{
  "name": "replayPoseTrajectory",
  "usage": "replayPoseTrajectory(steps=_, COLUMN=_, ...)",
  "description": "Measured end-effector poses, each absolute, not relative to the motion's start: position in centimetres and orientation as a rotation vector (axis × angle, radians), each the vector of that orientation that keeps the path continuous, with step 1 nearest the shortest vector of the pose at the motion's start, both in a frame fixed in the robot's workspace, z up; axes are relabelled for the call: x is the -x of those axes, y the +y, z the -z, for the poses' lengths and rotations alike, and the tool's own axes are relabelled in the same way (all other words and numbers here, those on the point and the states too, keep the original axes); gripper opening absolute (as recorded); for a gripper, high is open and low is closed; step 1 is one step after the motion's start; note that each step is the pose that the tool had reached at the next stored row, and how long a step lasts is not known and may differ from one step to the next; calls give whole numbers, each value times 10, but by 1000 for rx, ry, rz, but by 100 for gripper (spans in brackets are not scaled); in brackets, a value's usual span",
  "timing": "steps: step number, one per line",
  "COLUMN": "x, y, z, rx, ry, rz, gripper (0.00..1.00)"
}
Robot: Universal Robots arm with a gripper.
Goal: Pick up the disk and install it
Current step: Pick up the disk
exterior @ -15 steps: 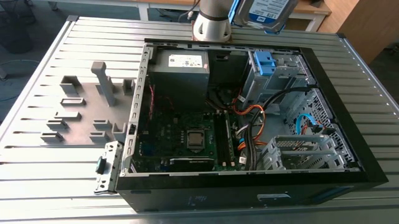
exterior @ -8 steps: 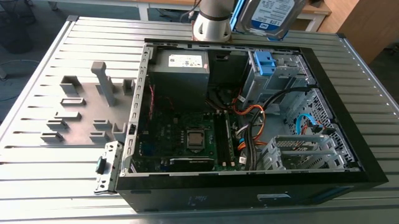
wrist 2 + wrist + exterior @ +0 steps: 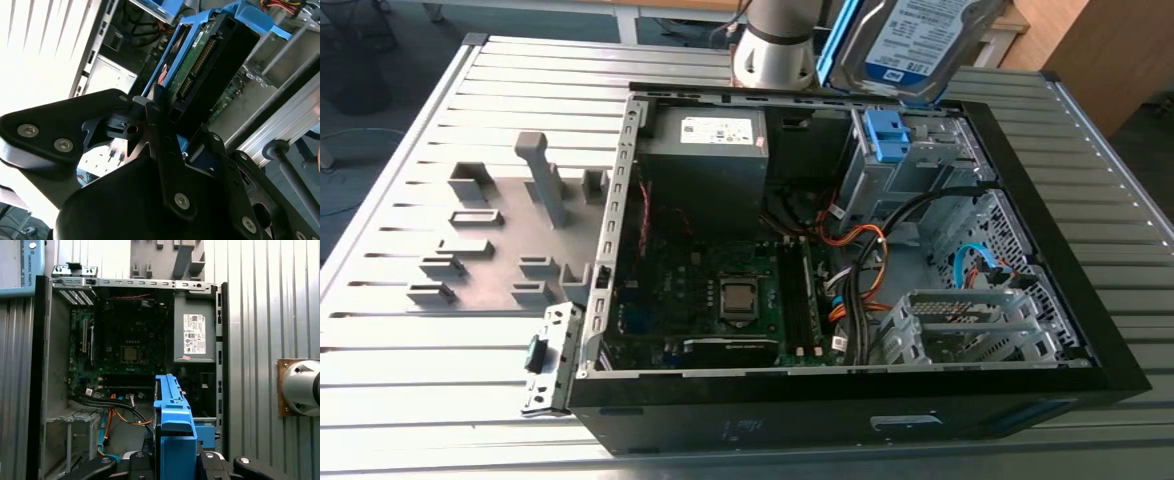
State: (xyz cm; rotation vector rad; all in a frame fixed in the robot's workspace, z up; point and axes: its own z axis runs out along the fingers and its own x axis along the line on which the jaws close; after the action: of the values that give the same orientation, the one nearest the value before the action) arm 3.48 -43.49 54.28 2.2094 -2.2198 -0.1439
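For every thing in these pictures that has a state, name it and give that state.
Silver-grey hard disk in blue plastic carrier: held in the air, not installed.
Black gripper: shut on the disk.
Black metal computer case: lying on its side, side panel off.
Square silver processor: uncovered.

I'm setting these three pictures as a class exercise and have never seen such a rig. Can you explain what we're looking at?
It is one robot arm with a black gripper. The exterior view comes from a camera off the arm; both wrist views come from cameras riding on it. On the slatted metal table lies an open computer case, its circuit board and cables exposed, with grey fixture blocks beside it. The gripper is shut on the disk, a hard drive in a blue carrier, held above the case.
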Motion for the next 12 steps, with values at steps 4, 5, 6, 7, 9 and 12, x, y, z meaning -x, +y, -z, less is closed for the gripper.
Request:
replayPoseTrajectory(steps=4, x=-35, y=-448, z=-543, rx=-2210, ry=-2220, rz=144, gripper=36)
replayPoseTrajectory(steps=5, x=-35, y=-451, z=-543, rx=-2209, ry=-2220, rz=144, gripper=36)
replayPoseTrajectory(steps=6, x=-35, y=-454, z=-543, rx=-2209, ry=-2220, rz=144, gripper=36)
replayPoseTrajectory(steps=7, x=-35, y=-457, z=-543, rx=-2209, ry=-2220, rz=144, gripper=36)
replayPoseTrajectory(steps=9, x=-35, y=-463, z=-543, rx=-2209, ry=-2220, rz=144, gripper=36)
replayPoseTrajectory(steps=12, x=-35, y=-472, z=-543, rx=-2209, ry=-2220, rz=144, gripper=36)
